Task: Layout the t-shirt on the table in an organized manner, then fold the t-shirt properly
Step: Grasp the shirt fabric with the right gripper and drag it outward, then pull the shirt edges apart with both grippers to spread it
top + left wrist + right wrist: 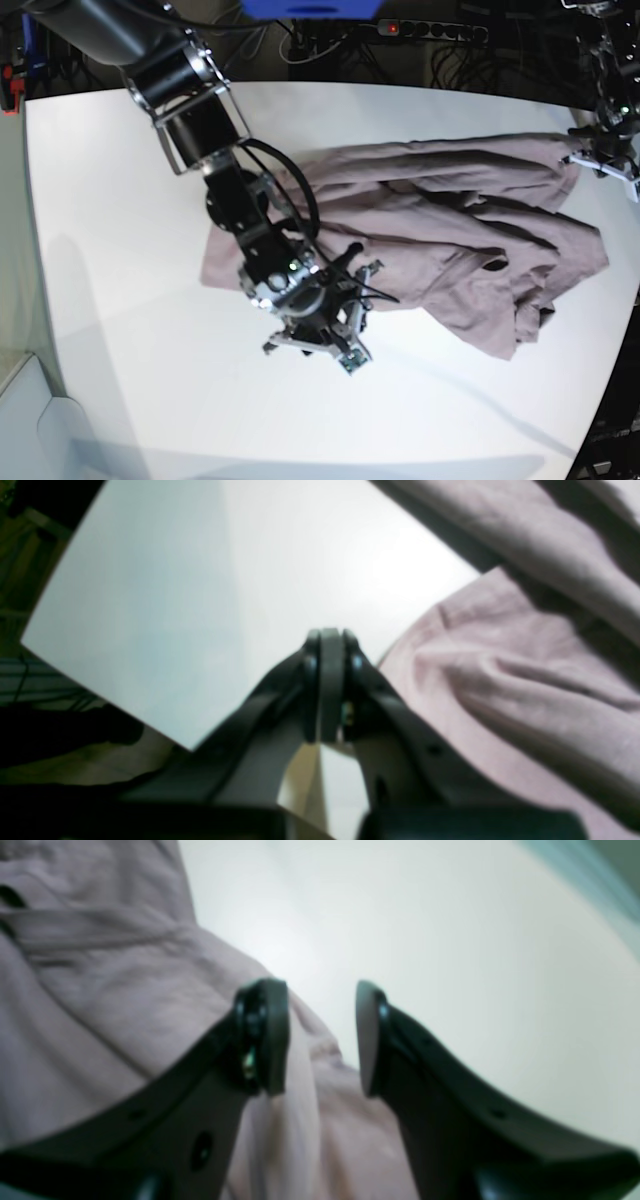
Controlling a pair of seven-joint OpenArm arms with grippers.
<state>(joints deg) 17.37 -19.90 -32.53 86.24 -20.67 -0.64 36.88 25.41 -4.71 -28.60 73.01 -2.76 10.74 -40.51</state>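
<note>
Crumpled dusty mauve-pink cotton t-shirt (440, 230) on smooth white table (130, 330), right gripper (322, 1037) parted over its edge, left gripper (330, 640) closed, empty.

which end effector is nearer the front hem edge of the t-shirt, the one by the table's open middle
Right. The right end effector hangs open directly over the near edge of the t-shirt. The left end effector is shut beside the shirt's far side, near the table edge.

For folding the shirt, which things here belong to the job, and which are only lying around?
Belong to the job:
t-shirt, rumpled, not yet laid flat
table
right gripper, open, at the shirt's edge
left gripper, shut, holding nothing

Only lying around:
power strip and cables behind the table
</note>
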